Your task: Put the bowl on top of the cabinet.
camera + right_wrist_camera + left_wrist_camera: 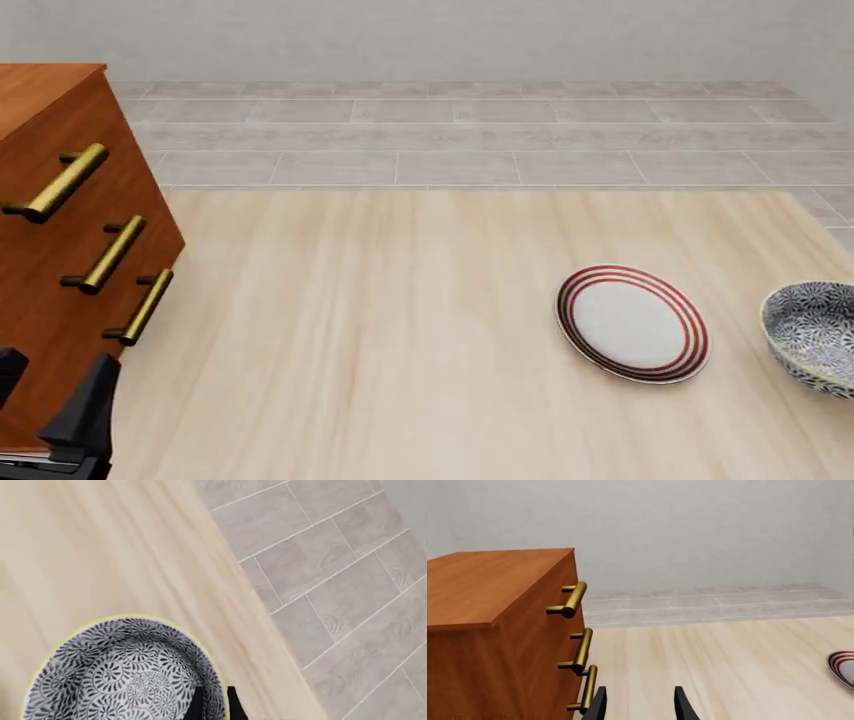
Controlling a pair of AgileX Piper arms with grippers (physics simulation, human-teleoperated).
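Poised over the bowl's rim, the right gripper (pixel 213 700) has fingers astride the wall — left gripper (pixel 639 705) sits spread beside the cabinet (pixel 494 630), leaving its top free.

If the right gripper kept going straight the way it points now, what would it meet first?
The bowl: the right gripper's narrow-set fingertips straddle its rim on the table-edge side, so it should meet the rim or wall, though depth is unclear.

Front view looks forward and down from high behind: cabinet (pixel 67 260) at 9 o'clock, bowl (pixel 817 336) at 3. Left wrist camera, low and close, shares that cabinet (pixel 500 635). Right wrist camera looks down, close over the bowl (pixel 127 672).
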